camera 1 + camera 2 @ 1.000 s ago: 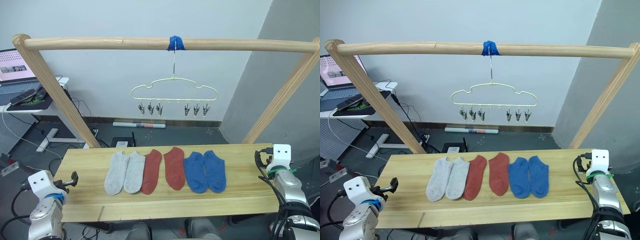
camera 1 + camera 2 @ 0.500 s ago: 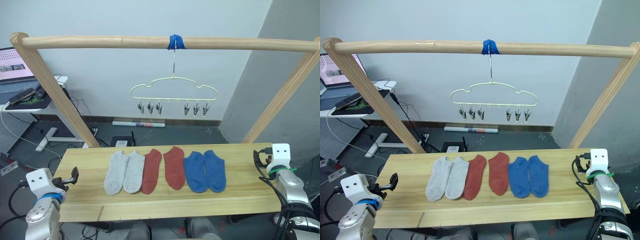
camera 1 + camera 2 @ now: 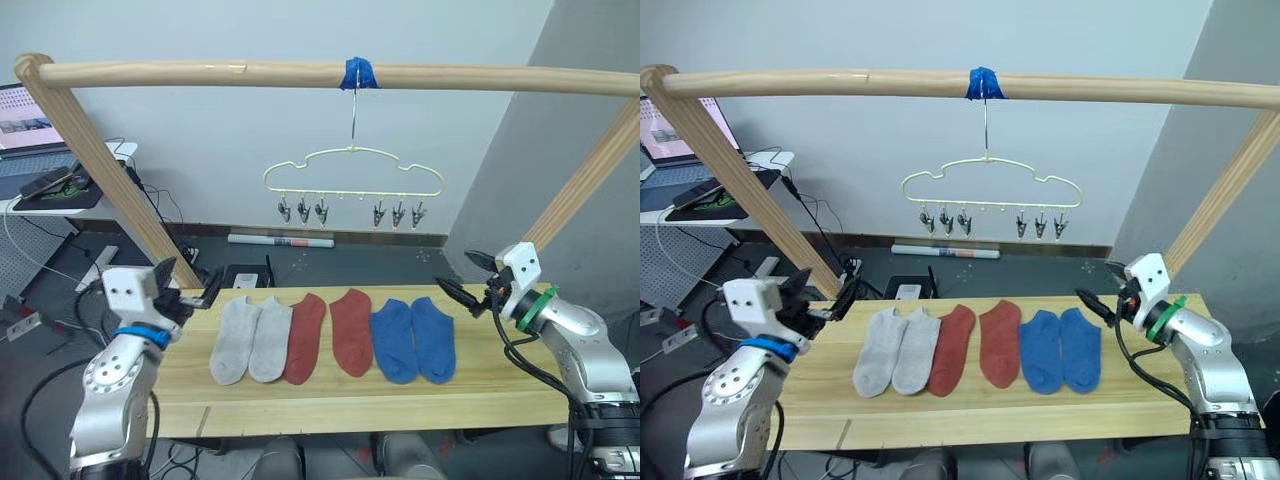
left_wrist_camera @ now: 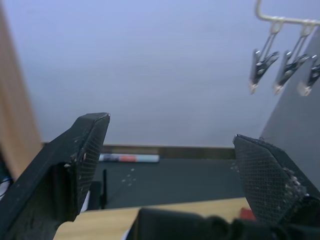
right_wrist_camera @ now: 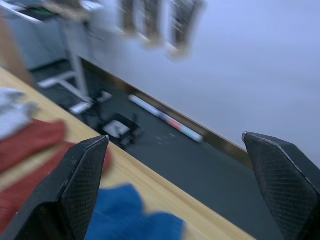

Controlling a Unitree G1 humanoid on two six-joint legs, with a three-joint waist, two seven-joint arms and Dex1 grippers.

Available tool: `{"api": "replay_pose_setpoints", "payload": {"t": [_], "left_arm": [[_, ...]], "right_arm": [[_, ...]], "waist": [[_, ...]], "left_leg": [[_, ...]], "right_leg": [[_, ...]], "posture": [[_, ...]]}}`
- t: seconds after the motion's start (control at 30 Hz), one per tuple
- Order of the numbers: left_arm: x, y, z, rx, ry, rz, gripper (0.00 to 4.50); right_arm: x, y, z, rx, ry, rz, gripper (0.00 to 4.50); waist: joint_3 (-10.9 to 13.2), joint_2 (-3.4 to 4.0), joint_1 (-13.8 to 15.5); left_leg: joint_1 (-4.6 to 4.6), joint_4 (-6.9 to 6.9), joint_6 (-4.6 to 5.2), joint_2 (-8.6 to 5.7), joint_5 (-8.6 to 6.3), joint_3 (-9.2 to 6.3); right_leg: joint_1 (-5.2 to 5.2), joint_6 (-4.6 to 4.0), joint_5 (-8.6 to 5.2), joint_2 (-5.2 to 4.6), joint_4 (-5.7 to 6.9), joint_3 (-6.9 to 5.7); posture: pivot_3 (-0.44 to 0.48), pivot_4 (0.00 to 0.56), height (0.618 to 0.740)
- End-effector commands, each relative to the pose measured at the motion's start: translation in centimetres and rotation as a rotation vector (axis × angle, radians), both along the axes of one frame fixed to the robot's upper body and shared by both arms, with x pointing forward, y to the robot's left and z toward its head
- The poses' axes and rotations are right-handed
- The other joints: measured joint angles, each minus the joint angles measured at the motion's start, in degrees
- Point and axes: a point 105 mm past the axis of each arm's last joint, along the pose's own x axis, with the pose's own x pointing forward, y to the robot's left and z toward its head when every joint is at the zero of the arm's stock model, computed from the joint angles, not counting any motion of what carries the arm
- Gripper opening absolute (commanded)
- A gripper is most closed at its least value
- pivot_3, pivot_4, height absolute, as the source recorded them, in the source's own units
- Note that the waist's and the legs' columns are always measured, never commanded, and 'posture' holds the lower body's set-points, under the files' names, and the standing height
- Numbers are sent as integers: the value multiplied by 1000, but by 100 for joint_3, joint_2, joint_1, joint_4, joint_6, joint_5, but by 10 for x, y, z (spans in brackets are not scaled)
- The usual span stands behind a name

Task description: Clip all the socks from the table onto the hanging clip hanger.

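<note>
Left eye view: six socks lie in a row on the table (image 3: pixel 330 400), two grey (image 3: pixel 250 338), two red (image 3: pixel 330 332), two blue (image 3: pixel 413 340), none clipped. The hanger (image 3: pixel 353 175) hangs above them from the pole (image 3: pixel 200 73) by its hook, under blue tape (image 3: pixel 357 73), all its clips bare. The left gripper (image 3: pixel 205 290) is raised over the table's left end, near the grey socks; the right gripper (image 3: pixel 462 283) is over the right end, close to the blue pair. Both are spread and hold nothing.

Right eye view: the same layout, with a laptop (image 3: pixel 665 135) on the side desk at far left.

Left wrist view: wide-parted fingers (image 4: pixel 80 150) frame the wall and three clips (image 4: pixel 285 70), a detail the head views give only small.

Right wrist view: parted fingers (image 5: pixel 80 175) frame blurred red and blue socks on the wood.

A second ago both grippers sat low at the table's two ends; they have since lifted and swung inward. The socks and hanger have not moved.
</note>
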Motion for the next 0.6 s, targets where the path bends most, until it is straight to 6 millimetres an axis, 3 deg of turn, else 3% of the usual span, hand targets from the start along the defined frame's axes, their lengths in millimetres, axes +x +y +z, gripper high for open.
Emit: {"api": "replay_pose_setpoints", "payload": {"t": [0.03,0.27,0.47,0.6], "left_arm": [[17,-29,27,-6,-90,-93,4446],[45,-50,28,22,-97,-131,4446],[61,-62,33,1,-127,-152,4446],[68,-67,33,-38,-138,-155,3562]], "right_arm": [[-8,48,61,116,-139,187,4500],[-14,91,88,140,-202,294,4500],[-17,109,93,146,-212,334,4500],[-17,114,95,151,-221,345,4500]], "waist": [[13,-5,-18],[14,-5,-127],[14,-5,-182],[14,-5,-221]], "left_leg": [[-7,2,0,-1,0,-1],[-13,-1,-3,0,-3,-6],[-72,5,-3,-1,-2,-7],[-72,5,-3,-1,-2,-11]], "right_leg": [[-5,1,1,0,2,0],[-9,28,3,6,1,-3],[-64,46,13,5,8,-2],[-67,46,13,6,12,-4]], "posture": [[-151,103,740],[-184,94,740],[-211,90,740],[-223,94,740]]}}
